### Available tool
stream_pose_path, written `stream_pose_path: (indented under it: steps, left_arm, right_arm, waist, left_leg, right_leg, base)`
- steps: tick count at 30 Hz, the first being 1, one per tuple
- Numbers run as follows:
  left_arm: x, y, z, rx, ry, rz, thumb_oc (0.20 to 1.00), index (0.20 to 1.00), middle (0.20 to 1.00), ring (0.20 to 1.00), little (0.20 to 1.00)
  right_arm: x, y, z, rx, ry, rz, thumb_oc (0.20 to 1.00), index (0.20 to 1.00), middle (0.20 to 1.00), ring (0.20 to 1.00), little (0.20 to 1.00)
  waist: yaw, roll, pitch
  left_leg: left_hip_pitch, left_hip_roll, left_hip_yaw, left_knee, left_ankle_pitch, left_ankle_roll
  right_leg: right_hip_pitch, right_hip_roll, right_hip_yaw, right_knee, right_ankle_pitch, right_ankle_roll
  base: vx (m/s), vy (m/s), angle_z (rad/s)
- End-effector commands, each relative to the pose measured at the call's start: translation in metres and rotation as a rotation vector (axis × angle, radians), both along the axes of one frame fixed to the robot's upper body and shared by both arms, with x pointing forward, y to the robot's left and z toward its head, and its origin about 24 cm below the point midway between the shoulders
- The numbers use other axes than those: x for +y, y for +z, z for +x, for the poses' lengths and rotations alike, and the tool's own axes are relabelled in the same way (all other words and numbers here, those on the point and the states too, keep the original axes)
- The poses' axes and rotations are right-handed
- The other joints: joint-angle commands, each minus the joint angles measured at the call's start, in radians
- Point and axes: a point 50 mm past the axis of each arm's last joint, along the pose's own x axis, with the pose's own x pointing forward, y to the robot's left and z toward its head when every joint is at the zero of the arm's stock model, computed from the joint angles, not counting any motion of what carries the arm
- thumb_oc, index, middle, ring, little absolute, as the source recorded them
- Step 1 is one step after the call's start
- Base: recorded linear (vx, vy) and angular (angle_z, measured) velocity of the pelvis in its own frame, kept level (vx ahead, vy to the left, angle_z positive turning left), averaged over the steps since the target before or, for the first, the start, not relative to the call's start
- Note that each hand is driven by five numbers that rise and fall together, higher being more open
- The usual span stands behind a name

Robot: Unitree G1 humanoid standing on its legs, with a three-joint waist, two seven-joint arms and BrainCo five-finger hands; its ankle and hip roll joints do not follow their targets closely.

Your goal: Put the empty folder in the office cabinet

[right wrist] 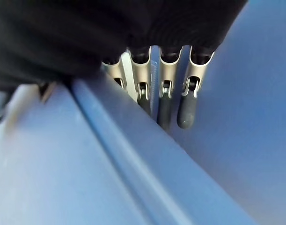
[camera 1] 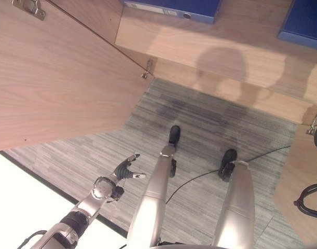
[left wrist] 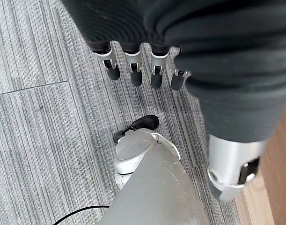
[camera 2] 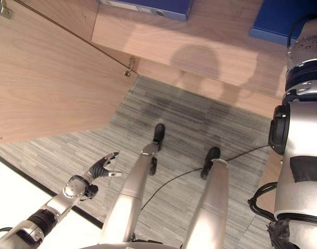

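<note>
My right hand (right wrist: 147, 70) is up at the cabinet and lies against a blue folder (right wrist: 86, 178), whose edge runs across the right wrist view. A second blue surface (right wrist: 245, 117) stands just past that edge, and I cannot tell whether it is another folder. The raised right arm (camera 2: 303, 129) shows at the right edge of the right eye view. On the light wood cabinet shelf (camera 1: 220, 52) lie one blue folder (camera 1: 171, 9) and another blue folder (camera 1: 306, 21). My left hand (camera 1: 124, 171) hangs low at the left over the carpet, open and holding nothing.
The cabinet's left door (camera 1: 54, 72) stands swung open on the left. A wood panel (camera 1: 298, 176) stands at the right. Grey striped carpet (camera 1: 215, 119) lies in front of the cabinet.
</note>
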Motion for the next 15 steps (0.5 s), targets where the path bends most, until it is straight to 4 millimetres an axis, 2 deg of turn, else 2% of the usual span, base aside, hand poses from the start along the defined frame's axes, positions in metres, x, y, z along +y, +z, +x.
stream_pose_path:
  steps: [1,6,7,15]
  left_arm:
    - [0.021,-0.018,-0.019,0.08,0.032,0.084,1.0,1.0,1.0,1.0,1.0]
    - [0.021,-0.023,-0.021,0.107,0.024,0.132,1.0,1.0,1.0,1.0,1.0]
    - [0.02,-0.025,-0.021,0.11,0.023,0.133,1.0,1.0,1.0,1.0,1.0]
    - [0.015,-0.037,-0.026,0.154,0.054,0.143,1.0,1.0,1.0,1.0,1.0]
  right_arm:
    - [-0.015,0.01,-0.012,0.077,-0.06,-0.141,1.0,1.0,1.0,1.0,1.0]
    - [-0.02,-0.012,-0.009,0.251,-0.071,-0.075,1.0,1.0,1.0,1.0,1.0]
    - [-0.018,-0.023,-0.006,0.295,-0.057,-0.043,1.0,1.0,1.0,1.0,1.0]
    - [-0.006,-0.047,0.005,0.391,-0.032,0.043,1.0,1.0,1.0,1.0,1.0]
  waist:
    - [0.018,0.003,-0.058]
    - [0.021,0.003,-0.06]
    - [0.022,0.004,-0.059]
    - [0.018,-0.002,-0.059]
  left_leg:
    - [0.105,0.087,-0.024,0.036,-0.242,-0.016]
    - [0.113,0.085,-0.023,0.024,-0.237,-0.015]
    - [0.116,0.085,-0.022,0.015,-0.235,-0.014]
    - [0.137,0.086,-0.022,-0.015,-0.225,-0.013]
  right_leg:
    - [0.048,-0.005,0.05,-0.099,-0.002,0.112]
    - [0.057,-0.002,0.048,-0.106,-0.001,0.11]
    - [0.061,-0.002,0.046,-0.11,-0.002,0.109]
    - [0.086,0.002,0.039,-0.133,0.006,0.11]
  base:
    - [0.0,0.0,0.0]
    - [0.0,0.0,0.0]
    - [0.0,0.0,0.0]
    - [0.0,0.0,0.0]
